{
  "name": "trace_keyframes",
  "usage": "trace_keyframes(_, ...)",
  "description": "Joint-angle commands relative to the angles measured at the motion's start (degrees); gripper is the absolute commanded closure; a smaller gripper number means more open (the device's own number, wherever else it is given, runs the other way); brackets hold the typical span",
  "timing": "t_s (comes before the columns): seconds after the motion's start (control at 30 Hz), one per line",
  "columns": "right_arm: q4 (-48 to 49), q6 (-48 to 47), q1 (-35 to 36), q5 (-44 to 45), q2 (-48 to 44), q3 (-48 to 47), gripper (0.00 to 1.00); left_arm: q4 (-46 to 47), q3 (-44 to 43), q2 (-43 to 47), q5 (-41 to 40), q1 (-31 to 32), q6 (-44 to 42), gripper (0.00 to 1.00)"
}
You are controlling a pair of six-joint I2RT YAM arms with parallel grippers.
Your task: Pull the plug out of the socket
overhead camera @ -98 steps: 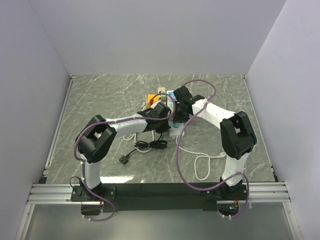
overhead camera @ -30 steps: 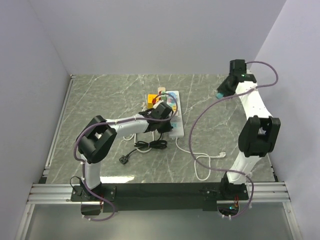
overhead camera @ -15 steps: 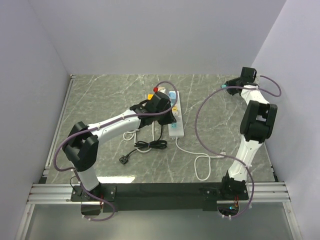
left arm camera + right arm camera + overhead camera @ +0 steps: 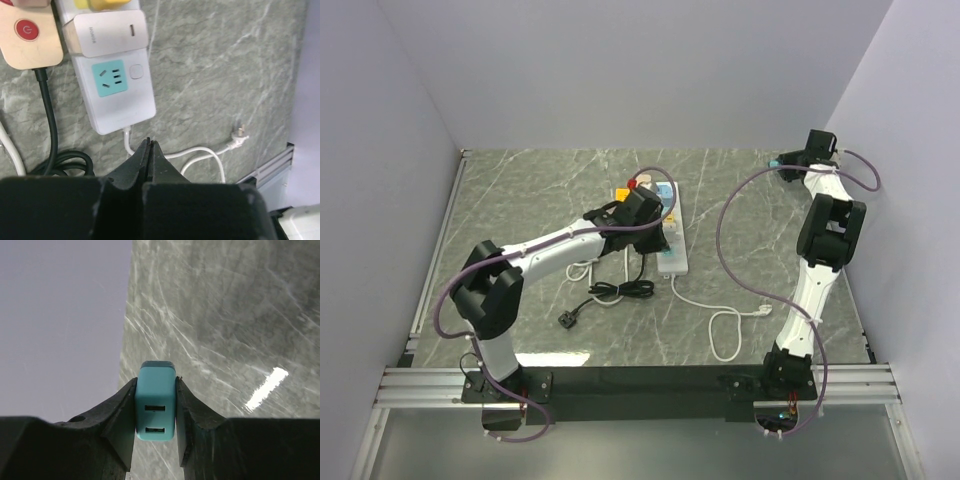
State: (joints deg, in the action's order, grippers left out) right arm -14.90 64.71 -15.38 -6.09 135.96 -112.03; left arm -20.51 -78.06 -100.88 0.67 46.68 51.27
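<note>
1. The jaws first. The right gripper (image 4: 155,382) is clamped on the teal plug (image 4: 155,407), one finger on each flat side, so its two USB ports face the wrist camera. The left gripper (image 4: 150,146) is closed on nothing, its fingers pressed together.
2. The table (image 4: 520,200) carries everything else. The right arm holds the plug over its far right corner, close to the wall (image 4: 900,150) and well apart from the sockets. We judge the pull done, with at most a set-down to come.
3. The white strip (image 4: 131,102) lies near the table's middle. The left gripper hangs over its cable end without touching it, placed, we think, to steady the strip against a tug.
4. A beige strip (image 4: 15,47) lies just beside the white one, and a black cable (image 4: 47,115) runs from it toward the near edge.
5. A white adapter (image 4: 107,34) sits plugged into the white strip, next to the teal socket (image 4: 109,78).
6. That socket stands empty.
7. As for writing, the adapter reads HONOR, as best we can tell. The beige strip's red button (image 4: 26,30) bears a white power symbol. We can read nothing on the plug.
</note>
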Motion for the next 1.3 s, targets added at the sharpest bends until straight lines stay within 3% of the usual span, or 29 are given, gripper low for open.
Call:
trace_keyframes(0.0, -1.63, -0.46, -0.36, 0.64, -0.34, -2.68, 0.67, -1.28, -2.62, -2.03, -0.23, -0.36, -0.64, 1.00)
trace_keyframes(0.13, -3.03, -2.04, -0.36, 0.03, -0.79, -1.97, 0.64, -0.41, -2.18, -3.18, 0.21, -0.80, 0.15, 1.00)
trace_keyframes(0.37, -3.56, -5.03, -0.44, -1.46, -4.47, 3.65, 0.40, 1.35, -0.60, -3.53, 0.65, -1.50, 0.50, 1.00)
trace_keyframes(0.63, -7.25, -6.26, 0.52, -1.92, -10.27, 8.49, 0.35, 3.11, 0.98, -4.85, 1.35, -1.59, 1.21, 1.00)
trace_keyframes(0.8, -13.58, -7.40, 2.80, -0.86, -20.98, 16.90, 0.34, 4.60, 1.42, -6.69, 1.62, -1.59, 1.56, 1.00)
trace_keyframes(1.0, -15.07, -18.19, 12.99, -5.33, -33.12, 27.81, 0.34, 7.06, 2.03, -9.07, 2.67, -1.76, 3.57, 1.00)
trace_keyframes(1.1, -18.58, -26.54, 20.53, -6.22, -34.01, 27.22, 0.34, 7.06, 4.05, -8.02, 0.84, -2.03, 5.51, 1.00)
trace_keyframes(1.27, -26.13, -36.74, 29.43, 0.71, -33.83, 23.96, 0.34, 8.91, 10.46, -2.06, -0.49, -2.20, 8.31, 1.00)
